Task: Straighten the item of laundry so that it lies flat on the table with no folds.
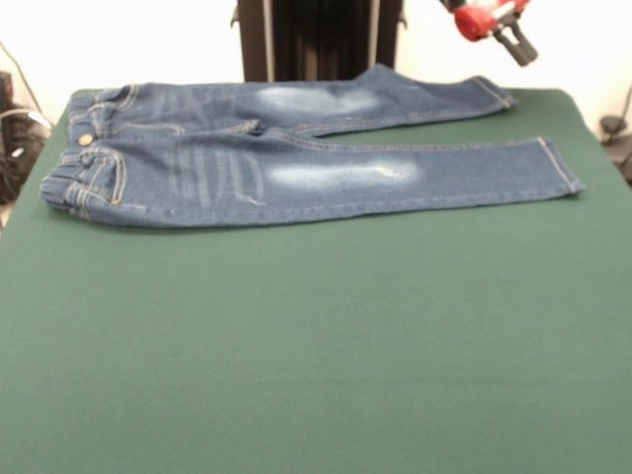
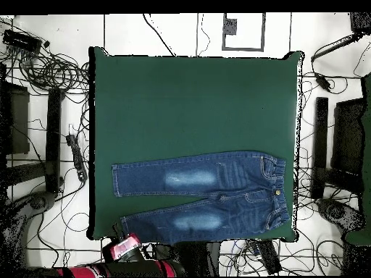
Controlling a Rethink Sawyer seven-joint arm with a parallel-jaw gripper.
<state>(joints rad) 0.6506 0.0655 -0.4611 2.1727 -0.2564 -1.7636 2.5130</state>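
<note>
The jeans (image 1: 296, 158) are spread out on the green desk (image 1: 316, 346), up along the edge nearest the robot base. In the front view the waistband sits at the left, with the brass button (image 1: 85, 139) showing, and both legs run off to the right. The front leg lies pretty much straight, with its cuff near the right side of the desk. The back leg angles away from it a bit, so there's a narrow wedge of green felt between the two from the knees down. Each thigh has a pale faded patch. The fabric looks mostly flat, with just some light creasing around the crotch and pockets, and the elastic waistband is a little bunched.

From overhead it's the same thing flipped: waistband to the right, cuffs to the left, and one leg close to the desk's bottom edge.

The rest of the desk is bare felt.

The gripper (image 1: 504, 25) is off to the side, up in the top right corner of the front view, above the desk and clear of the denim, touching nothing. It's red and black. Can't tell how the jaws stand from either view.

Cables lie all over the floor (image 2: 43, 65) around the desk.
</note>
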